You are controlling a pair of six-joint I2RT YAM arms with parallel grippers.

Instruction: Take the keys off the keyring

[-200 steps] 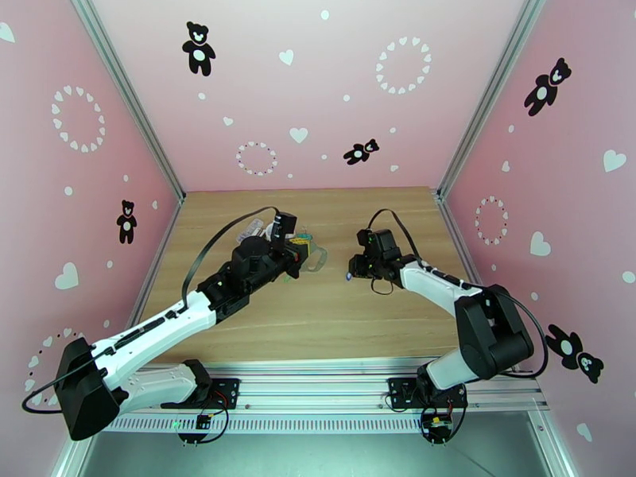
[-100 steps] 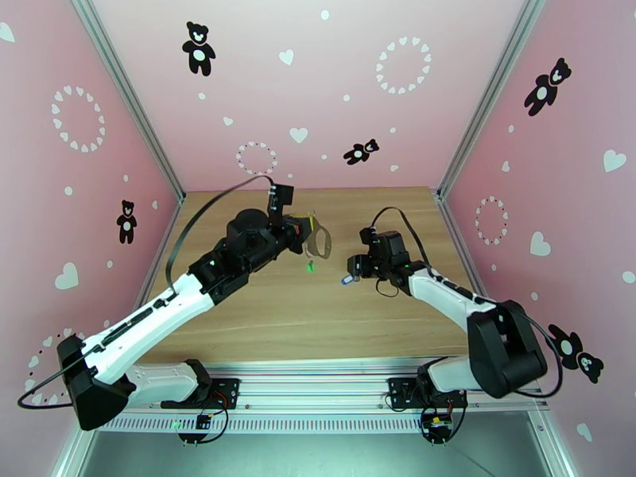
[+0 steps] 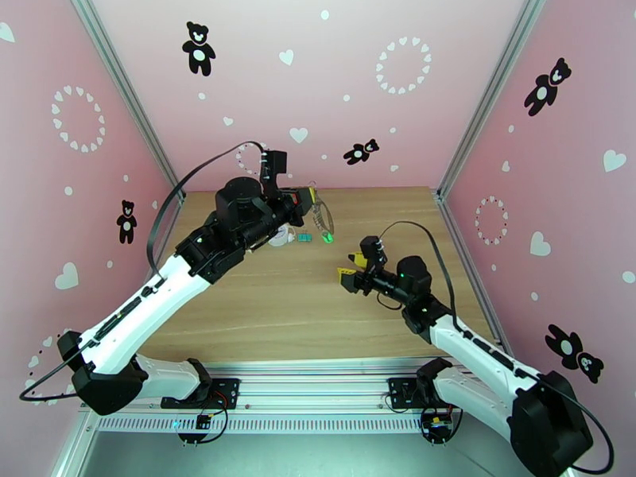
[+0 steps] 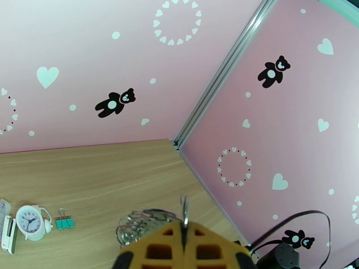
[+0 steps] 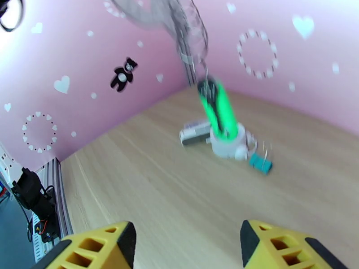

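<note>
Above the worktop [image 3: 302, 312], left claw [image 3: 305, 202] clenches the keyring [image 3: 320, 216], green key [image 3: 326, 238] dangling loose. Right claw [image 3: 350, 267], released, could easily miss it.

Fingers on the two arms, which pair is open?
The right arm's fingers, spread wide with nothing between them; the left arm's fingers are shut on the keyring.

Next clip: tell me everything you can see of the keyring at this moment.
The keyring is a grey strap loop joined to a short silvery chain and small metal rings. The left gripper is shut on its metal part and holds it up, so it hangs, apparently clear of the table. A green-headed key dangles from its lower end. The right wrist view shows it blurred, so finer detail cannot be told. The open right gripper is apart from it.
</note>
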